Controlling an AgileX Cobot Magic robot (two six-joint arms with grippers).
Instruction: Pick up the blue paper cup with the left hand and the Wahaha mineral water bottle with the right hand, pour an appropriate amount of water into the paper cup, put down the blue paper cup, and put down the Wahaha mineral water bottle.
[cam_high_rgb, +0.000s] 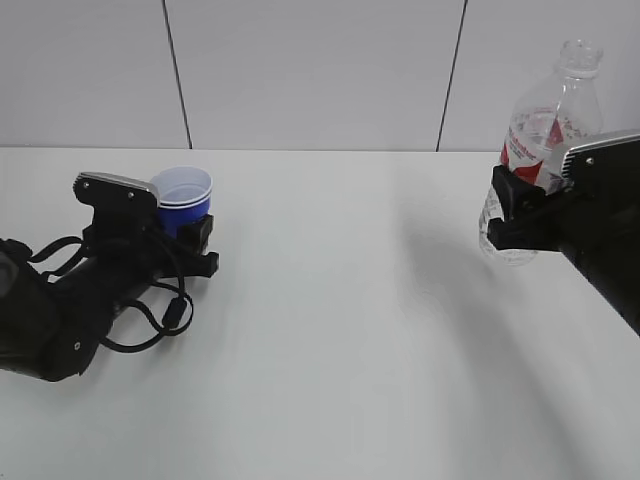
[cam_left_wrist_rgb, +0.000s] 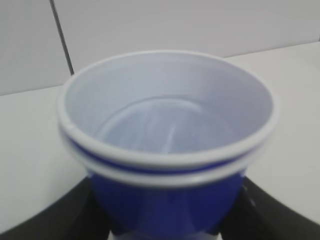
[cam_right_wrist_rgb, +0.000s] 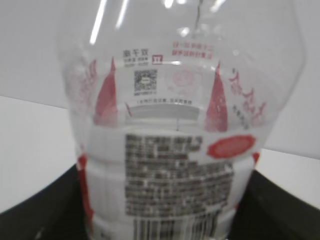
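Note:
The blue paper cup (cam_high_rgb: 183, 195) is upright just above the left of the table, and my left gripper (cam_high_rgb: 190, 228) is shut on its lower half. In the left wrist view the cup (cam_left_wrist_rgb: 165, 200) fills the frame, with a black finger (cam_left_wrist_rgb: 47, 220) against each side of it. Whether water lies in its white inside I cannot tell. At the right, the Wahaha mineral water bottle (cam_high_rgb: 548, 115) leans slightly, capless, with my right gripper (cam_high_rgb: 512, 215) shut on its labelled middle. Up close, the bottle (cam_right_wrist_rgb: 175, 165) sits between black fingers (cam_right_wrist_rgb: 37, 212).
The white table (cam_high_rgb: 350, 330) stretches between the two arms with nothing standing on it. A pale panelled wall (cam_high_rgb: 320, 70) closes the back. Looping black cables (cam_high_rgb: 165, 310) hang from the left arm.

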